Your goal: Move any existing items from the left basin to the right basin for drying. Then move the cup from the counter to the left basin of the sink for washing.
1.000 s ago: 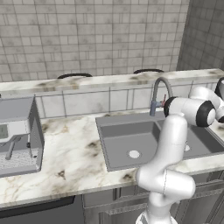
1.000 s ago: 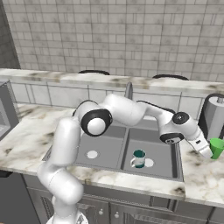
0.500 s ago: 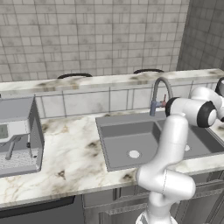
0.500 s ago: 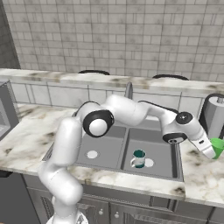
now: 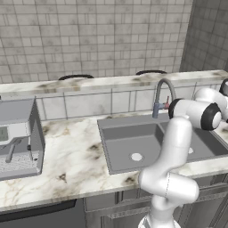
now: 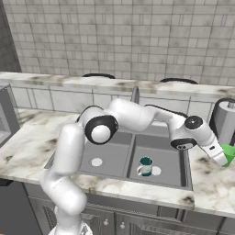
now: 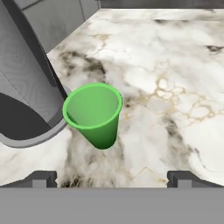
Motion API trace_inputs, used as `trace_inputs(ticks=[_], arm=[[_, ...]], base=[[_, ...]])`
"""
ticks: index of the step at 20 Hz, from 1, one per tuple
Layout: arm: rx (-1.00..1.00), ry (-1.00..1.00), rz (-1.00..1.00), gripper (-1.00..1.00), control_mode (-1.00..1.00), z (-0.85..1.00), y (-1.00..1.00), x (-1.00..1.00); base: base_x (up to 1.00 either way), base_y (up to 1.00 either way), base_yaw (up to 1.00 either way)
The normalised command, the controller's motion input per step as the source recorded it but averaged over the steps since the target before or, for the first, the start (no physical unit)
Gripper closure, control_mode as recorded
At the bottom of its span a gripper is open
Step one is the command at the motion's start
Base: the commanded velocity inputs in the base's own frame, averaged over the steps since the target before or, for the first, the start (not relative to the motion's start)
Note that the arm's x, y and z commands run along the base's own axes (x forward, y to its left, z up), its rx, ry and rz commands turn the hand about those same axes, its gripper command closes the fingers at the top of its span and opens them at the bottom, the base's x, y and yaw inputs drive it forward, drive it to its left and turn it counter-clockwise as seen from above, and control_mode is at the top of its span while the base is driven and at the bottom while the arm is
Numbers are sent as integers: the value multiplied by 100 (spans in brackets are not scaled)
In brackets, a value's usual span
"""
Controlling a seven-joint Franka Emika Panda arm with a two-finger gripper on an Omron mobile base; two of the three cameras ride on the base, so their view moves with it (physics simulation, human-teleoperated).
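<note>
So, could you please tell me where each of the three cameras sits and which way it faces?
Left base view: behind the arm's left, looking forward and down at the sink, tap and counter; arm at lower right.
Right base view: behind the arm's right, over both basins, the teal cup in the right basin; the arm reaches right to the green cup.
Hand view: on the hand, looking down at the green cup; fingertips at the bottom.
Base views share sink and arm.
</note>
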Motion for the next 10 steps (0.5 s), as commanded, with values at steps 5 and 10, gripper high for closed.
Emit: trace_inputs(ticks=[5,10], arm=[[0,1,6,-100,-100,18,1,0],[0,2,9,-100,-100,12,0,0]], base=[[0,0,0],[0,0,0]])
